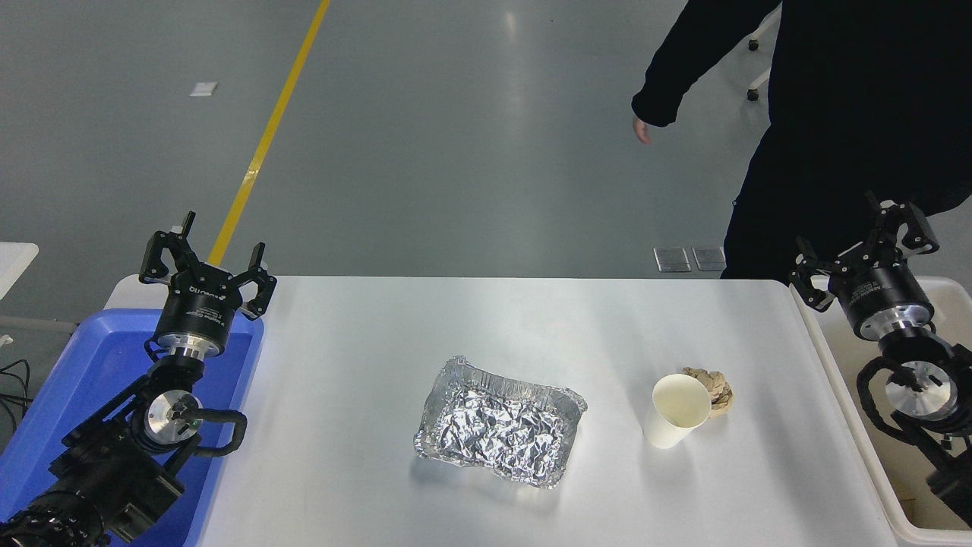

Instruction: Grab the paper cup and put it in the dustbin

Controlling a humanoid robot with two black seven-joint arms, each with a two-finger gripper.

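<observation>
The paper cup (676, 410) stands on the white table at centre right, white with a cream inside, its mouth tilted toward the camera. It touches a crumpled brown paper ball (714, 389) behind it on the right. The dustbin (843, 395), an off-white tub, sits at the table's right end. My right gripper (866, 247) is open and empty, raised above the dustbin's far end, well to the right of the cup. My left gripper (203, 258) is open and empty, parked at the lower left above a blue tray.
A crinkled silver foil tray (501, 422) lies at the table's middle. A blue plastic tray (99, 365) sits at the table's left end. A person in black (835, 114) stands at the far right side, one hand hanging near the table's far edge.
</observation>
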